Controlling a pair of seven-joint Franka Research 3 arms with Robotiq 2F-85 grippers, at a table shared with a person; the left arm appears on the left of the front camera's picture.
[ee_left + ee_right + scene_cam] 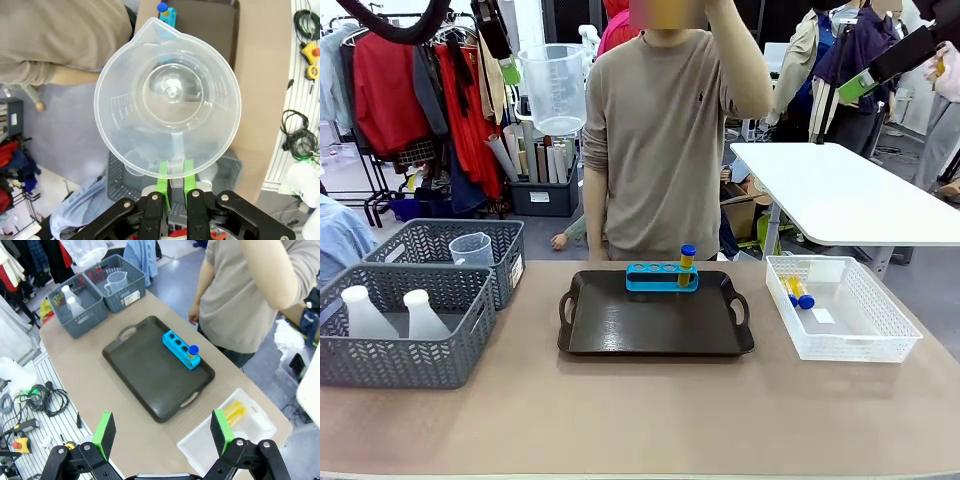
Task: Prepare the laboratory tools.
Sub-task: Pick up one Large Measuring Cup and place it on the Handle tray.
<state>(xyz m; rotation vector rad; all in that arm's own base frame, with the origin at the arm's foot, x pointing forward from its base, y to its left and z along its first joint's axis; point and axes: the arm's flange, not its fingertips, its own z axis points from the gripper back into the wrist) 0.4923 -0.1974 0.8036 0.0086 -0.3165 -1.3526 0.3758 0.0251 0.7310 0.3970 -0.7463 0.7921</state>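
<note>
Over the tan table [620, 410], clothes rack [390, 90] behind, left claw [175, 171] pinches the beaker [167, 95]; right claw [163, 429] spread wide

My green pads [163, 179] look matt against the clear, glossy plastic of the measuring beaker [170, 95]. The tray [655, 325] is smooth black plastic with a dull sheen, the tube rack [660, 278] bright blue plastic, the baskets [400, 350] grey plastic mesh, the worktop [640, 420] matt beige.
</note>
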